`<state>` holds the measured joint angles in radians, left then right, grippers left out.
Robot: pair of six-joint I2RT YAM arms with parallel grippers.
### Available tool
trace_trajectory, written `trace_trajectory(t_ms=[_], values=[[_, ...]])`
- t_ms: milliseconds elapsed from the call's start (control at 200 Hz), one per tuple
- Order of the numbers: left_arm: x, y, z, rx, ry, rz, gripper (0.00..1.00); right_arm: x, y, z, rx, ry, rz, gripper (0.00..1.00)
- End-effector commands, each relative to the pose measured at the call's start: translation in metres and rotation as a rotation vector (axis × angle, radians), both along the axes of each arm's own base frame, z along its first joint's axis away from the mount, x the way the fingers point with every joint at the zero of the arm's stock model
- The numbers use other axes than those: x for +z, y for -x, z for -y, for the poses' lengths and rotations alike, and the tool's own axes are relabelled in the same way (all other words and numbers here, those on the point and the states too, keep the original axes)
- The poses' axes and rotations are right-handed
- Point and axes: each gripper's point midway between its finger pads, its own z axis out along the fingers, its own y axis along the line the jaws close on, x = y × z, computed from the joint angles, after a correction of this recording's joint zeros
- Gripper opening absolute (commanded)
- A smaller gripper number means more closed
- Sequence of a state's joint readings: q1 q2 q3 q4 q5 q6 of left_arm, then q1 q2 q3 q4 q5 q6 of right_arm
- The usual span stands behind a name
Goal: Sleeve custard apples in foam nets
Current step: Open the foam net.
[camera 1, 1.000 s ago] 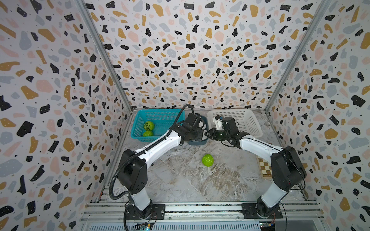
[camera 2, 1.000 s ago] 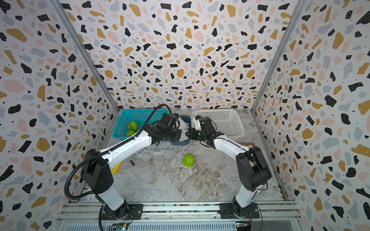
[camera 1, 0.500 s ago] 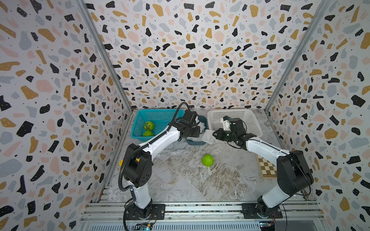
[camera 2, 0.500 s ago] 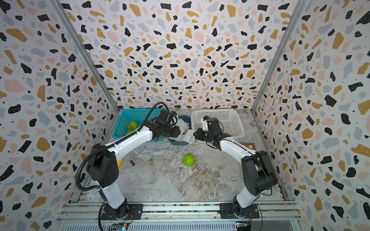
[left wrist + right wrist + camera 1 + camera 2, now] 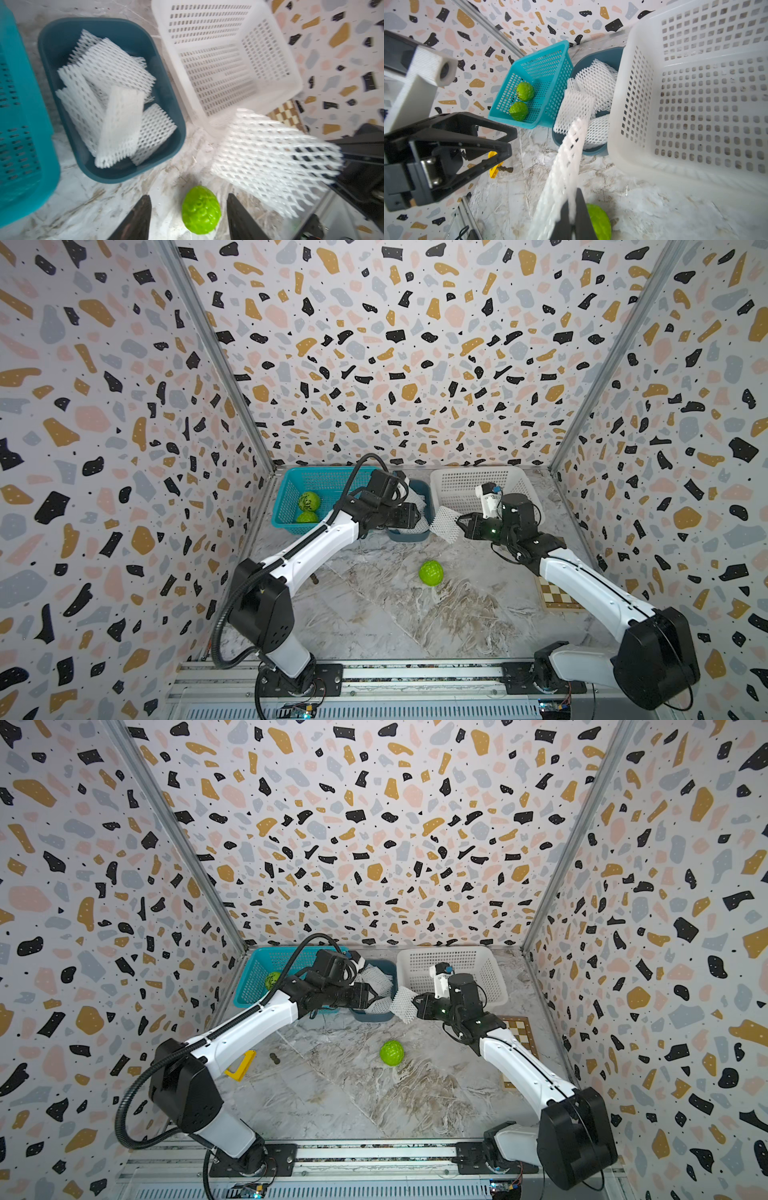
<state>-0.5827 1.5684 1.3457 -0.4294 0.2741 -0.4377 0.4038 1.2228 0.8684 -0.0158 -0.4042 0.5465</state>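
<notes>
Basket number one, the teal basket [image 5: 324, 483], sits at the back left of the counter [image 5: 374, 614], with two custard apples [image 5: 308, 501] [image 5: 306, 516] side by side in its near left corner. A small yellow piece [image 5: 241, 1065] lies on the counter nearer the front on that side, can't tell what it is.

Next over, the left arm reaches to the dark blue tub [image 5: 409, 535], which stands just beside the teal basket. The left end effector [image 5: 511, 140] hangs over the tub's front part with its jaws parted and nothing between them. The tub has a loose heap of flat foam nets [image 5: 116, 87], overlapping every which way.

The third custard apple [image 5: 431, 572] sits alone on the bare counter, in front of the tub and well apart from both baskets, roughly between the two arms.

Right of the tub, one foam net [image 5: 445, 523] is up in the air, pinched by one edge in the right end effector [image 5: 572, 216], jaws clamped tight on it. The net sticks out toward the left end effector, not touching it.

Behind that is the white basket [image 5: 465, 485], right next to the tub. A little checkered board [image 5: 557, 597] lies flat by the right wall, partly under the right arm.
</notes>
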Motion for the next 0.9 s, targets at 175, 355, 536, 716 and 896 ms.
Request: trace_trajectory(t_ms=[175,355,536,716,896], values=[[0.019,0.057,0.019,-0.131,0.325,-0.067,0.67,0.014,0.058,0.004,0.158,0.038,0.105,0.03],[0.020,0.089,0.023,-0.184,0.390,-0.052,0.69,0.014,0.090,-0.006,0.262,0.007,0.135,0.04],[0.019,0.107,0.028,-0.209,0.465,-0.044,0.72,0.007,0.116,-0.023,0.372,0.023,0.134,0.04],[0.013,0.117,0.032,-0.229,0.480,-0.053,0.73,0.007,0.123,-0.027,0.398,0.027,0.135,0.04],[0.012,0.119,0.033,-0.239,0.474,-0.056,0.74,0.009,0.123,-0.028,0.404,0.020,0.138,0.04]])
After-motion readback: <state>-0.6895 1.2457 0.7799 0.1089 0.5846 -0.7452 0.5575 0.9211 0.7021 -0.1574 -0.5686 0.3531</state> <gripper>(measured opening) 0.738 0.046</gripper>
